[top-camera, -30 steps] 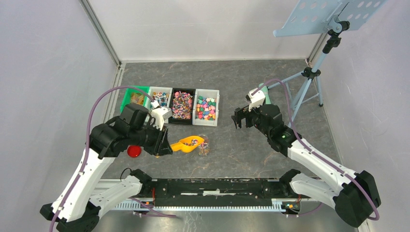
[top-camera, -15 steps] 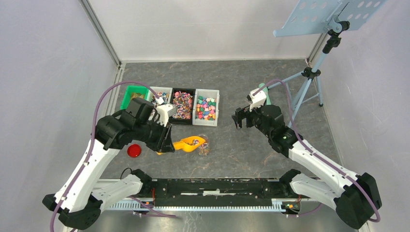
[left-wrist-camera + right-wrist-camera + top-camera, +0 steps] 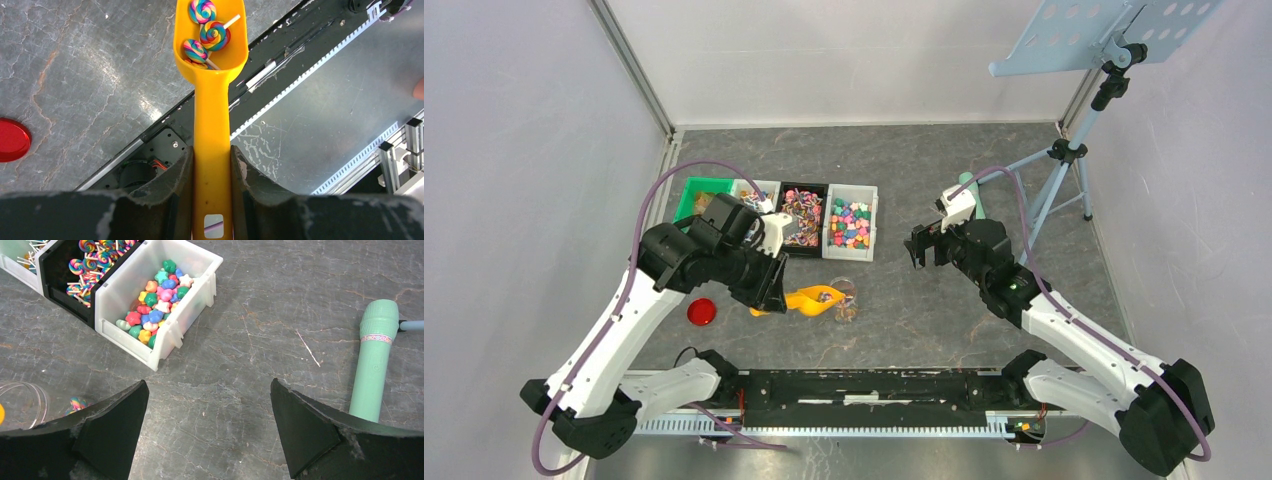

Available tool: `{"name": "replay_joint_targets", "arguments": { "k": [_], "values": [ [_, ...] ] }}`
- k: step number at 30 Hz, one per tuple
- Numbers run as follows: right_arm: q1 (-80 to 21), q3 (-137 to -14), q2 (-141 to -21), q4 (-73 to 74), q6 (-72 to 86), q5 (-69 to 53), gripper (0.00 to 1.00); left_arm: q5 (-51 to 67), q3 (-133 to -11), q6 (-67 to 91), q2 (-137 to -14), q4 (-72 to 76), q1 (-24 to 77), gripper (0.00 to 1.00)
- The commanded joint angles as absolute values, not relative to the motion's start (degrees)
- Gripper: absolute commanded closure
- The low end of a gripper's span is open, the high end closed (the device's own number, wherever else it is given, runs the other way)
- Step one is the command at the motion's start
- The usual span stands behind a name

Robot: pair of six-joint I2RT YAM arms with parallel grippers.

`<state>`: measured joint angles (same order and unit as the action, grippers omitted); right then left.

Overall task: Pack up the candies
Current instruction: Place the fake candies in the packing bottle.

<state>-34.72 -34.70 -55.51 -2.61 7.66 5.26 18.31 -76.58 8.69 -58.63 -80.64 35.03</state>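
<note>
Left gripper (image 3: 211,165): jaws partly closed, clamped on the handle of the orange scoop (image 3: 212,100). The scoop bowl carries three swirl lollipops (image 3: 214,34) (sticks visible on two). It sits on the near side of the white bin (image 3: 192,315), tip by the clear jar (image 3: 845,290).

Candies (image 3: 152,305), star-shaped and multicoloured, lie inside the white bin. More lollipops fill the black bin (image 3: 55,272) touching its left wall.

Right gripper (image 3: 209,390): jaws fully apart, nothing held, hovering right of the white bin.

Red lid (image 3: 702,311) lies well to the white bin's near left.
</note>
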Motion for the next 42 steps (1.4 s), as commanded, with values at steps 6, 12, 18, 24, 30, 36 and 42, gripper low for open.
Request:
{"name": "replay_joint_targets", "arguments": {
  "k": [6, 12, 18, 24, 30, 36, 42],
  "values": [
    [-34.3, -33.93, -54.33, -5.19, 7.92, 6.09, 0.02, 16.76, -81.67, 7.25, -61.04, -82.08, 36.03, 0.98],
    [-34.28, -33.49, -53.95, -5.22, 8.04, 6.16, 0.02, 16.05, -82.86, 7.64, -62.66, -83.29, 36.64, 0.98],
    [-34.31, -33.35, -53.87, -5.44, 8.18, 5.89, 0.02, 15.2, -84.85, 8.24, -64.94, -84.89, 37.35, 0.98],
    [-34.17, -32.94, -53.68, -5.53, 8.12, 6.33, 0.02, 14.72, -86.17, 8.69, -66.78, -85.76, 38.45, 0.98],
    [-34.1, -32.72, -53.36, -5.2, 7.45, 6.92, 0.02, 13.96, -87.56, 9.05, -69.12, -86.56, 39.63, 0.98],
    [-33.92, -31.67, -52.1, -5.19, 6.78, 7.77, 0.02, 12.54, -90.39, 9.49, -71.43, -88.1, 40.68, 0.98],
    [-33.62, -31.38, -51.25, -5.01, 5.94, 8.19, 0.02, 11.56, -91.96, 9.67, -73.25, -90.05, 41.04, 0.98]
  ]
}}
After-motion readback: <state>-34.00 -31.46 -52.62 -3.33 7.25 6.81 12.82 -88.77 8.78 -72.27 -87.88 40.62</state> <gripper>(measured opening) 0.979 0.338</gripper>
